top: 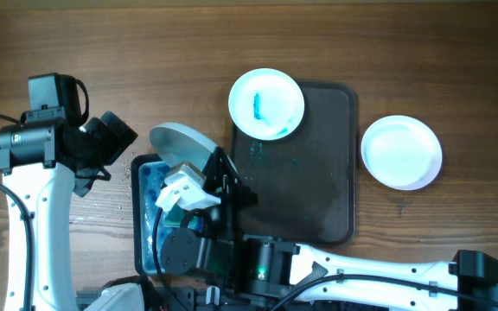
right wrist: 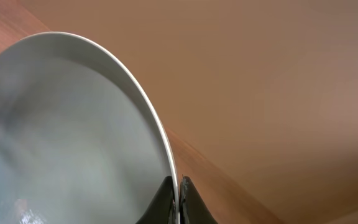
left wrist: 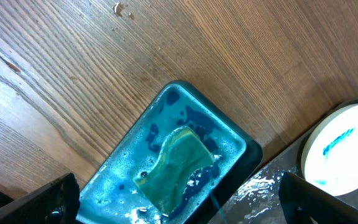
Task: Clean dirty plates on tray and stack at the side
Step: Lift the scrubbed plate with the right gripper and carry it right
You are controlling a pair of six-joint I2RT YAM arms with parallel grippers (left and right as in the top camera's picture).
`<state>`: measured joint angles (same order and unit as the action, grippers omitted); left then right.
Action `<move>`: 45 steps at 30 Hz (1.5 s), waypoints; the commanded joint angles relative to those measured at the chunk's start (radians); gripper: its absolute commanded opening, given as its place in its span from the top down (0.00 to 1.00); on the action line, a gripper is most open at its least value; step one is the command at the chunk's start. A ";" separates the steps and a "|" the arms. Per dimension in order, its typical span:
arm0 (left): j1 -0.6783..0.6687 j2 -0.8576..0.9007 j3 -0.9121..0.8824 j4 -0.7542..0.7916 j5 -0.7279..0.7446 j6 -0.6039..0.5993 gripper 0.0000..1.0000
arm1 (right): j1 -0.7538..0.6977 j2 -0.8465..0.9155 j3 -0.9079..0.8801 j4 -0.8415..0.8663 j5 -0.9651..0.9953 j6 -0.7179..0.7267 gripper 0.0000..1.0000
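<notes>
We clamp the plate [right wrist: 73, 124] with the right gripper [right wrist: 178, 200] at its rim only. It's tilted, maybe wet — it can slip into the tub [left wrist: 173, 99]. The left gripper [left wrist: 180, 202] hangs with jaws wide apart, empty.

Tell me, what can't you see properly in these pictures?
- Overhead: the blue tub is mostly hidden by the right arm and the tilted plate in its jaws.
- Right wrist: that plate runs off the left and bottom edges; its other face is hidden.
- Left wrist: the smeared plate is cut by the right edge; the tray shows only a wet corner.
</notes>
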<state>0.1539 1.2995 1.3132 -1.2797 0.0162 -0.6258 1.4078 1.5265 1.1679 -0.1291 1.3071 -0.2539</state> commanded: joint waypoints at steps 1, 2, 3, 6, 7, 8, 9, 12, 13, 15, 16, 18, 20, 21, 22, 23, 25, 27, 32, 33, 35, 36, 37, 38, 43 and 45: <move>0.007 -0.003 0.015 0.000 0.001 0.016 0.00 | 0.092 0.002 0.018 0.010 0.032 -0.060 0.96; 0.007 -0.003 0.015 0.000 0.001 0.016 0.00 | 0.092 0.002 0.018 0.010 0.032 -0.061 0.96; 0.007 -0.003 0.015 0.000 0.001 0.016 0.00 | 0.092 0.002 0.018 0.010 0.032 -0.060 0.95; 0.007 -0.003 0.015 0.000 0.001 0.016 0.00 | 0.092 0.002 0.018 0.010 0.027 -0.060 0.96; 0.007 -0.003 0.015 0.000 0.001 0.016 0.00 | 0.092 0.002 0.018 0.011 0.028 -0.060 0.96; 0.007 -0.003 0.015 0.000 0.001 0.016 0.00 | 0.092 0.002 0.018 0.011 0.028 -0.060 0.96; 0.007 -0.003 0.015 0.000 0.001 0.016 0.00 | 0.092 0.002 0.018 0.011 0.028 -0.060 0.96; 0.007 -0.003 0.015 0.000 0.001 0.016 0.00 | 0.092 0.002 0.018 0.012 0.027 -0.056 0.96; 0.007 -0.003 0.015 0.000 0.001 0.016 0.00 | 0.091 0.002 0.018 0.013 0.020 -0.056 0.96; 0.007 -0.003 0.015 0.000 0.001 0.016 0.00 | 0.085 0.002 0.018 0.013 -0.013 -0.031 0.96; 0.007 -0.003 0.015 0.000 0.001 0.016 0.00 | 0.080 0.002 0.018 0.011 -0.023 -0.011 0.96; 0.007 -0.003 0.015 0.000 0.001 0.016 0.00 | 0.060 0.002 0.018 0.007 -0.044 0.053 0.96; 0.007 -0.003 0.015 0.000 0.001 0.016 0.00 | 0.031 0.002 0.017 -0.003 -0.073 0.117 0.96; 0.007 -0.003 0.015 0.000 0.001 0.016 0.00 | 0.010 0.002 0.016 -0.026 -0.101 0.172 0.96; 0.007 -0.003 0.015 0.000 0.001 0.016 0.00 | -0.012 0.002 0.016 -0.055 -0.133 0.228 0.96; 0.007 -0.003 0.015 0.000 0.001 0.016 0.00 | -0.060 0.006 0.016 -0.116 -0.212 0.346 0.96; 0.007 -0.003 0.015 0.000 0.001 0.016 0.00 | -0.168 0.012 0.016 -0.232 -0.448 0.553 0.96; 0.007 -0.003 0.015 0.000 0.001 0.016 0.00 | -0.296 0.011 0.016 -0.296 -0.709 0.652 0.96; 0.007 -0.003 0.015 0.000 0.001 0.016 0.00 | -0.569 -0.093 0.018 -0.355 -1.147 0.775 0.96; 0.007 -0.003 0.015 0.000 0.001 0.016 0.00 | -0.627 -0.126 0.018 -0.365 -1.209 0.791 0.96; 0.007 -0.003 0.015 0.000 0.001 0.016 0.00 | -0.780 -0.202 0.018 -0.415 -1.317 0.848 0.96; 0.007 -0.003 0.015 0.000 0.001 0.016 0.00 | -0.856 -0.233 0.018 -0.452 -1.354 0.872 0.96; 0.007 -0.003 0.015 0.000 0.001 0.016 0.00 | -0.935 -0.260 0.018 -0.496 -1.384 0.887 0.96; 0.007 -0.003 0.015 0.000 0.001 0.016 0.00 | -1.010 -0.280 0.018 -0.541 -1.408 0.885 0.96; 0.007 -0.003 0.015 0.000 0.001 0.016 0.00 | -1.408 -0.292 0.014 -0.803 -1.420 0.815 0.96; 0.007 -0.003 0.015 0.000 0.001 0.016 0.00 | -1.529 -0.272 0.006 -0.855 -1.420 0.763 0.96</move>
<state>0.1539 1.2995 1.3132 -1.2804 0.0166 -0.6254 0.0502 1.2201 1.1828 -0.9264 -0.0387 0.5701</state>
